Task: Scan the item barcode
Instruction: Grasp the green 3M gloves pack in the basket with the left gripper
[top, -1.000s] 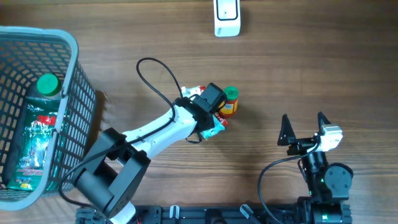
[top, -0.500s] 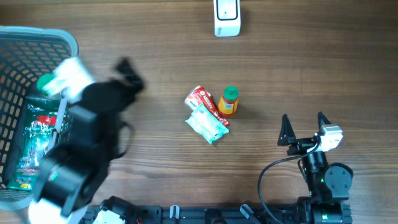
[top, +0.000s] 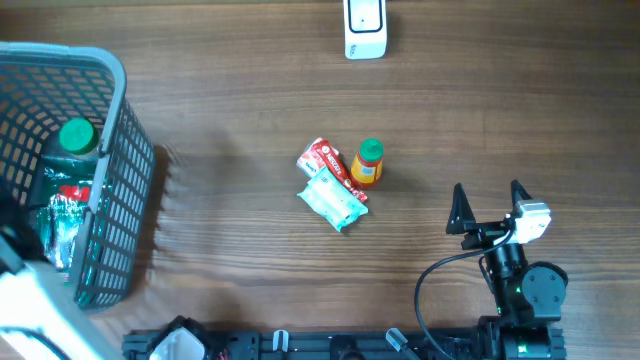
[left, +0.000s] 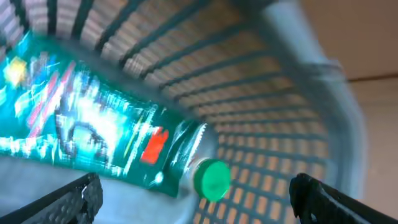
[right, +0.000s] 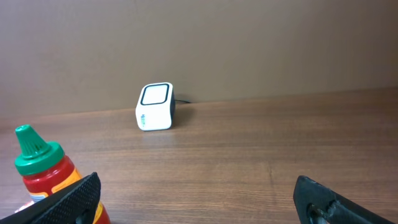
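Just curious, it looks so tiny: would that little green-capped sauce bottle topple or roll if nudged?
Probably tips easily: the sauce bottle stands upright and looks narrow with a tapered cap. Once down, its round body would likely roll. The red packet right beside it might block it on that side.

A small sauce bottle (top: 368, 163) with a green cap and red-orange label stands upright, ahead and to the left of the right gripper (top: 487, 192). Just left of the bottle, a red packet (top: 320, 158) and a white-and-teal packet (top: 333, 198) lie flat, overlapping each other. The white scanner (top: 364, 28) sits far ahead of that gripper. A large teal bag (left: 112, 140) lies below the left gripper (left: 196, 193).
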